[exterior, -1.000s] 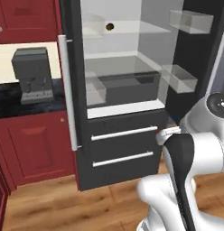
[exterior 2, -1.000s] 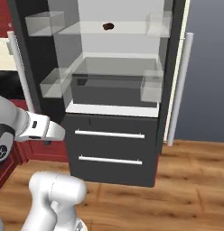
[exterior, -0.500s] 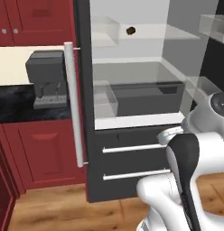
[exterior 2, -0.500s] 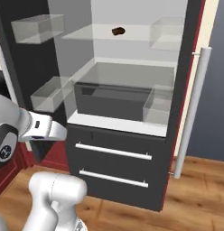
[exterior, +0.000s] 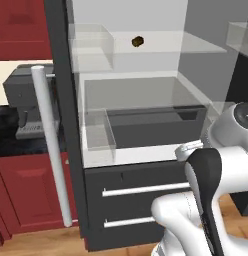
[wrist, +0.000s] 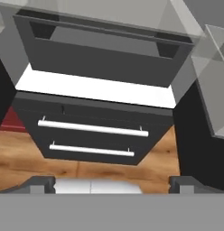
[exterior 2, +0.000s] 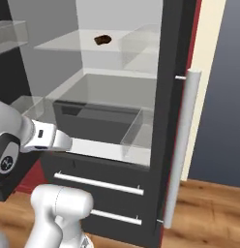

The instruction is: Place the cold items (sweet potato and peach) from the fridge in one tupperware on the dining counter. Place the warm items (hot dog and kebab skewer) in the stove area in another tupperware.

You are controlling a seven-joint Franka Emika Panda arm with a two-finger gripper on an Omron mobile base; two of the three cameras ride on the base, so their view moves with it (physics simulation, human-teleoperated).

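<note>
**A:** Closest to the camera is the gripper (wrist: 111, 182). In the hand view its two dark tips sit far apart at the bottom corners with nothing between them, so the jaws are spread wide and empty. It's looking at the lower front of the fridge (wrist: 23, 113): two dark drawers (wrist: 93, 144) with long silver handles, wood floor underneath.

**B:** And above those?

**A:** A white ledge, then a big dark bin (exterior: 153, 125) sitting on it. There are clear door bins (exterior 2: 139, 133) on both opened doors, and a tall silver door handle (exterior 2: 180, 145) on the right one.

**B:** Where's the food though?

**A:** Way at the back, up on the glass shelf (exterior: 196, 45) above the dark bin. One small dark brown lump (exterior: 137, 41), which I'd guess is the sweet potato, but it's too small to be sure. From the right base view it looks slightly elongated, long axis roughly left-right along the shelf. Which end points where, I can't tell.
</note>
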